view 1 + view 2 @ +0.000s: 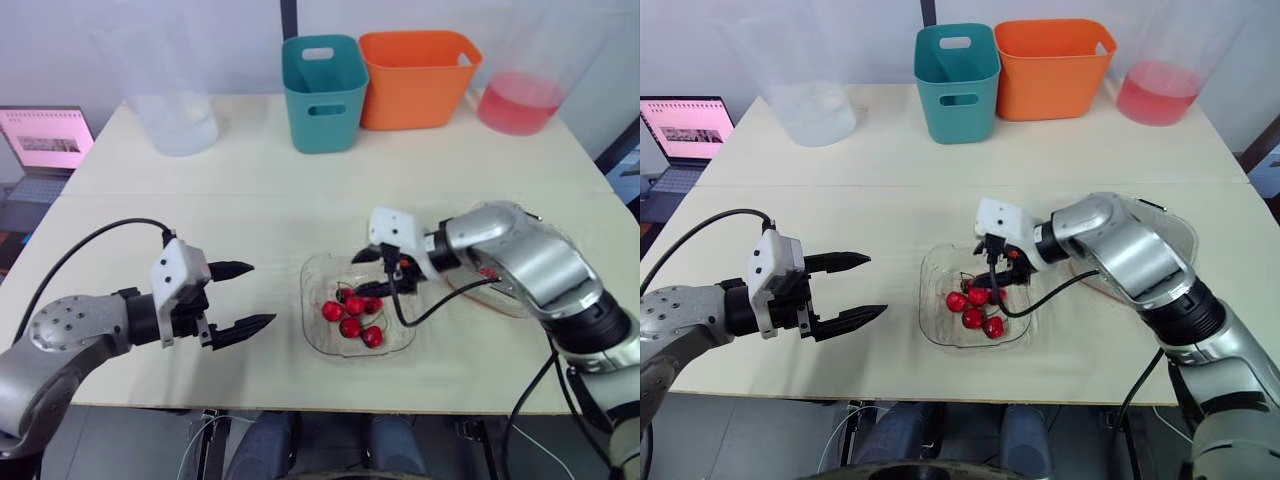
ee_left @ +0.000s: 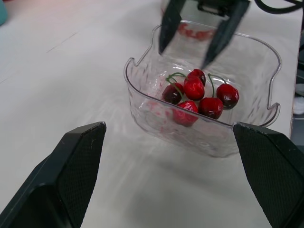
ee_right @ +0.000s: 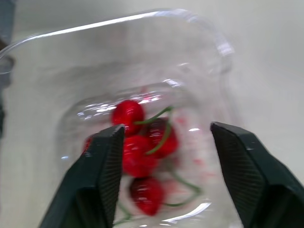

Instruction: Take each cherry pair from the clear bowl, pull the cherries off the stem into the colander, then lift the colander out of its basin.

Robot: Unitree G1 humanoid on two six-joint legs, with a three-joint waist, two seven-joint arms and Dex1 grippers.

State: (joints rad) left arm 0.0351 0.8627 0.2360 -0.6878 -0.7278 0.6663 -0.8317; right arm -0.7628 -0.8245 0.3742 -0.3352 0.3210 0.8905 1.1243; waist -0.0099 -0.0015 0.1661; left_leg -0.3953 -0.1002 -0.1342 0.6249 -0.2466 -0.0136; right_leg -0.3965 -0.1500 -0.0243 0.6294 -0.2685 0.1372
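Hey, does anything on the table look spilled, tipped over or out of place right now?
Nothing stands out. The clear plastic bowl sits upright on the cream table, its red cherries all inside. The teal bin and orange bin stand upright at the back. The right gripper hangs open over the bowl.

Worktop (image 1: 200, 200): carries everything named below except the laptop.
Bowl (image 1: 312, 338): near half, right of centre.
Cherries (image 1: 352, 318): in the bowl, bunched near its middle.
Left hand (image 1: 262, 293): left of the bowl and apart from it, fingers spread, pointing toward it.
Right hand (image 1: 362, 273): over the bowl's far side, fingers spread above the cherries.
Basin (image 1: 497, 299): just right of the bowl, mostly hidden by the right arm.
Left bin (image 1: 323, 92), right bin (image 1: 418, 78): side by side at the back.
Left jug (image 1: 165, 95), right jug (image 1: 525, 95): flanking the bins.
Laptop (image 1: 45, 140): beyond the left edge.
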